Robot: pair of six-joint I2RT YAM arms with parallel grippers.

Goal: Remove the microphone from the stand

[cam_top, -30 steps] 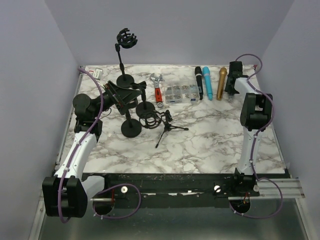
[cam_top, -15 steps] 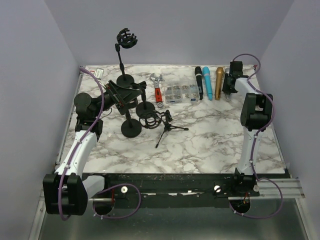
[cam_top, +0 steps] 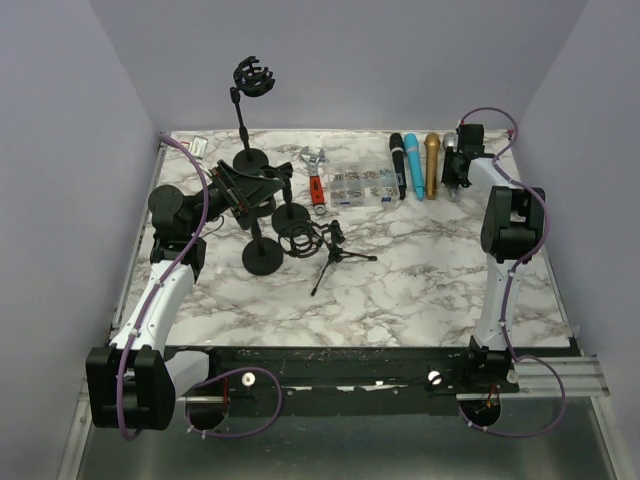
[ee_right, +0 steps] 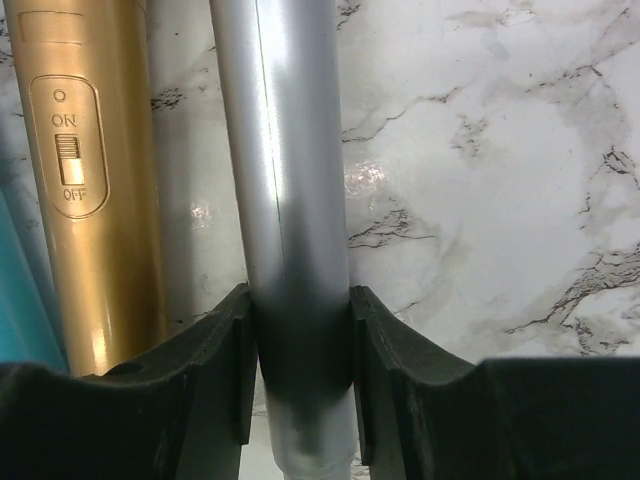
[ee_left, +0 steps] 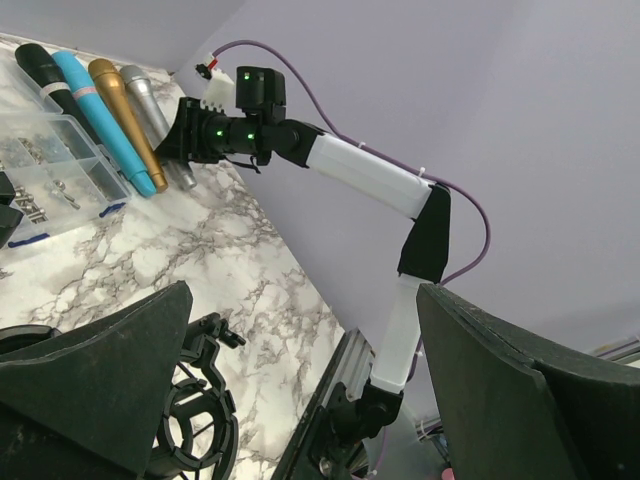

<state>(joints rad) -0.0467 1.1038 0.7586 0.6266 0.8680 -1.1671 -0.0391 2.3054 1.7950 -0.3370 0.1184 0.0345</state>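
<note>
Silver microphone [ee_right: 295, 180]: smooth metallic barrel, lying flat and lengthwise at the upper right of the overhead view. It is the rightmost of a row on the marbled bench [cam_top: 420, 280], parallel to the gold microphone [ee_right: 90, 230] and just beside it, with a narrow strip of bench showing between them. The lower barrel sits between the two pads of the right claw [ee_right: 300, 335], and both pads touch it. Whether the barrel rests on the bench cannot be told. Stand [cam_top: 241, 118]: black, upright, upper centre-left of the overhead view, well apart from the microphone. It has a round base [cam_top: 250, 160], a thin pole, and a spider-type cradle [cam_top: 252, 78] on top.
</note>
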